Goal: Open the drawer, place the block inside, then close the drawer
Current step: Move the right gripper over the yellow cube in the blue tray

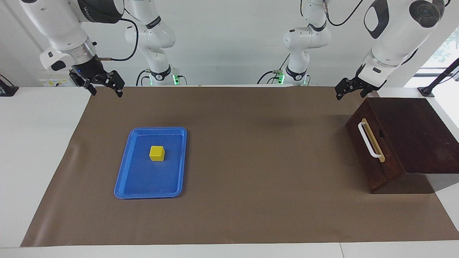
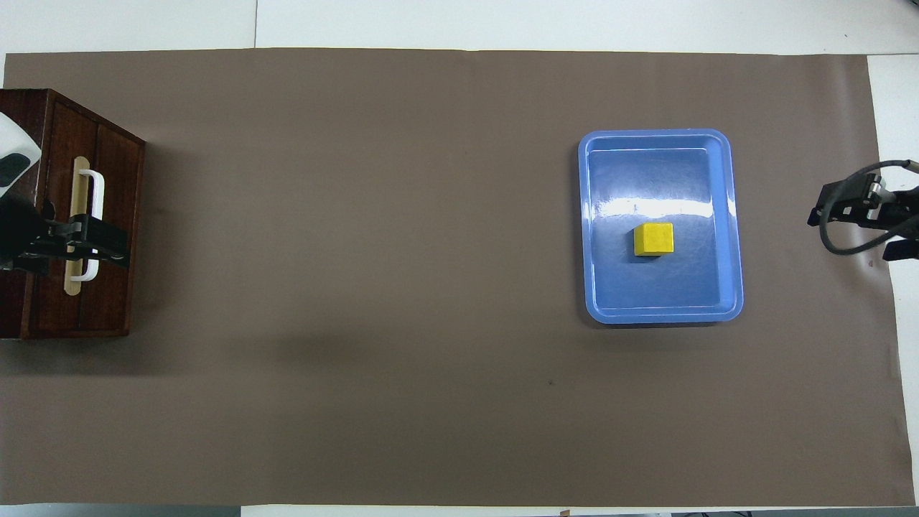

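Observation:
The drawer [image 1: 373, 154] is shut in its dark wooden box [image 1: 412, 132] at the left arm's end of the table, its white bar handle [image 1: 368, 140] facing the table's middle. The yellow block [image 1: 157, 153] sits in a blue tray [image 1: 143, 186] toward the right arm's end. My left gripper [image 1: 349, 94] is open and empty, up in the air over the box's edge; in the overhead view it [image 2: 100, 244] covers the handle [image 2: 97, 190]. My right gripper [image 1: 107, 91] is open and empty, raised over the mat's edge, apart from the tray.
A brown mat [image 1: 251, 179] covers most of the table, with white tabletop [image 1: 36, 143] around it. The block [image 2: 654, 239] lies near the middle of the tray [image 2: 729, 215]. Two further arm bases stand at the robots' end.

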`<state>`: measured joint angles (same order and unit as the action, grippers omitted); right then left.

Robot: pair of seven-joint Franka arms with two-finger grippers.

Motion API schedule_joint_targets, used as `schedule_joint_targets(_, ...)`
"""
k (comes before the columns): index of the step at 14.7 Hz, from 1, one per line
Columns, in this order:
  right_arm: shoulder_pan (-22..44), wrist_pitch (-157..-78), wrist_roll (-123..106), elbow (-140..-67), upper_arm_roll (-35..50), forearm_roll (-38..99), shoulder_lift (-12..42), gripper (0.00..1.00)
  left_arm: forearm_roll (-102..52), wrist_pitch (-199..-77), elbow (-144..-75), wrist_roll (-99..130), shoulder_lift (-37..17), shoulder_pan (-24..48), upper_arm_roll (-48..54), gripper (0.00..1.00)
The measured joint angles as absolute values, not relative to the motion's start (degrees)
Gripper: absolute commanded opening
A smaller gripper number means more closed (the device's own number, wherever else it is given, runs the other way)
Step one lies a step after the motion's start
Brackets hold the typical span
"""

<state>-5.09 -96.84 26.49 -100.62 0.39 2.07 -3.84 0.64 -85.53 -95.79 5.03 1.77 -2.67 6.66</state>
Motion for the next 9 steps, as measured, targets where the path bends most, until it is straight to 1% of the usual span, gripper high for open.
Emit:
schedule_joint_targets(4,-7.50,-100.78,43.08,-100.79,0.26,10.89,2.49,1.00,0.64,-85.53,-95.79,5.03,1.77,-2.67,6.66,1.00)
schedule_joint_targets(9,-10.21,-104.81,52.31,-99.63,0.06,22.26,10.59,1.00,0.65,-85.53,-95.79,5.03,1.77,-2.67,6.66,1.00)
